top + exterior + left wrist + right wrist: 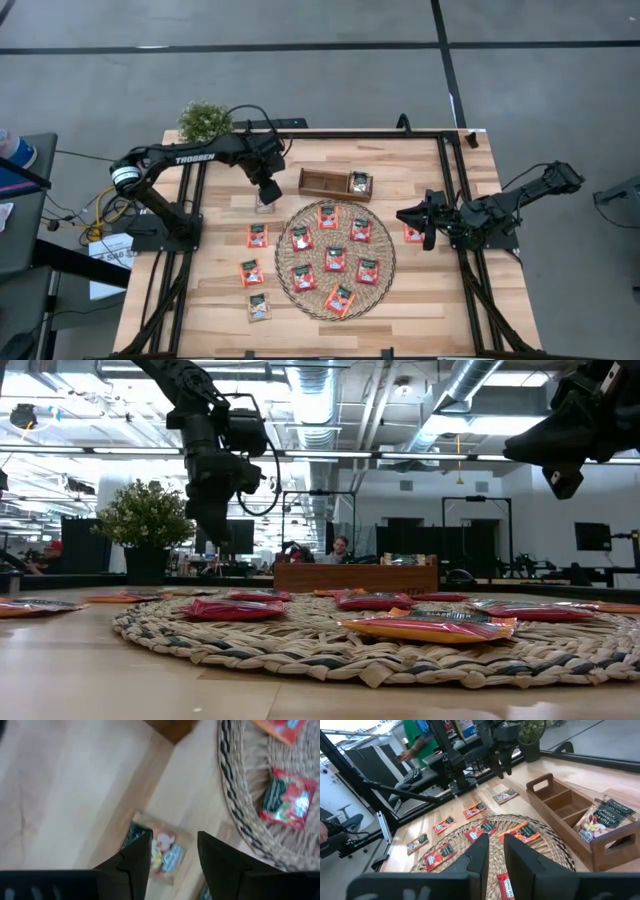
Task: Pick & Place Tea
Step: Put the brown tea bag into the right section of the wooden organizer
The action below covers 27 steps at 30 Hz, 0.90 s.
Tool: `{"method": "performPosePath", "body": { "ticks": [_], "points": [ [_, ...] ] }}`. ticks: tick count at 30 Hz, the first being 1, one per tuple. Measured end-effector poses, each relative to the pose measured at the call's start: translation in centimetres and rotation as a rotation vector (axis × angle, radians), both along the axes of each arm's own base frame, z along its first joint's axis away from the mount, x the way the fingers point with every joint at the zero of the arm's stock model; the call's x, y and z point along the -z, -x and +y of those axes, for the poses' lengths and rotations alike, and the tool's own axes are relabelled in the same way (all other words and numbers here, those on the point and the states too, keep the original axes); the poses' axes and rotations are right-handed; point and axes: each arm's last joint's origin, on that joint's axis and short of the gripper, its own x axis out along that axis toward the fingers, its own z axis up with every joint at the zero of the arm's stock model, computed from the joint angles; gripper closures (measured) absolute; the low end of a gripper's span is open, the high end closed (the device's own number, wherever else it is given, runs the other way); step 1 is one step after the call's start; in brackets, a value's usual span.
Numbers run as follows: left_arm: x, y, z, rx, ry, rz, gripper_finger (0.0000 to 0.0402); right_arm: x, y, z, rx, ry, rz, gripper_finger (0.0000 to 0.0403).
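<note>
The tea is small square sachets. Several red ones (pixel 335 258) lie flat on the round woven mat (pixel 385 285), and more lie on the table to its left (pixel 257 235). A few stand in the right slot (pixel 360 183) of the wooden tray (pixel 322 183). A pale beige sachet (pixel 161 852) lies flat on the table left of the tray. My left gripper (pixel 175 840) hangs open straight above it, pointing down, clear of it (pixel 213 530). My right gripper (pixel 405 216) waits level above the table's right side. Its fingers (pixel 495 847) stand a narrow gap apart with nothing between them.
A potted plant (pixel 205 120) stands at the far left corner. One red sachet (pixel 413 233) lies under my right gripper, beside the mat. Another beige sachet (pixel 259 307) lies near the front left. Black frame rails (pixel 190 220) run along both sides of the table.
</note>
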Motion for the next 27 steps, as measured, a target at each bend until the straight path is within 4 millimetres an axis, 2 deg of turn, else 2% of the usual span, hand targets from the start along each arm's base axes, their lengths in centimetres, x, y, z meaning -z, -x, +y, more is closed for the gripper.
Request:
{"method": "performPosePath", "body": {
  "ticks": [7, 12, 16, 22, 27],
  "points": [
    [0.09, 0.30, -0.18, 0.010, 0.018, 0.030, 0.0196, 0.00, 0.00, 0.00, 0.000, 0.000, 0.000, 0.0351],
    [0.11, 0.35, -0.04, -0.007, -0.032, 0.059, 0.0167, 0.00, 0.00, 0.00, 0.000, 0.000, 0.000, 0.0351],
    [0.11, 0.35, -0.06, -0.020, -0.026, 0.059, 0.0161, 0.00, 0.00, 0.00, 0.000, 0.000, 0.000, 0.0351],
    [0.11, 0.16, -0.42, 0.147, -0.074, 0.051, 0.0161, 0.00, 0.00, 0.00, 0.000, 0.000, 0.000, 0.0351],
    [0.37, 0.23, -0.31, 0.148, -0.115, 0.086, 0.0161, 0.00, 0.00, 0.00, 0.001, 0.000, 0.000, 0.0351]
  ]
}}
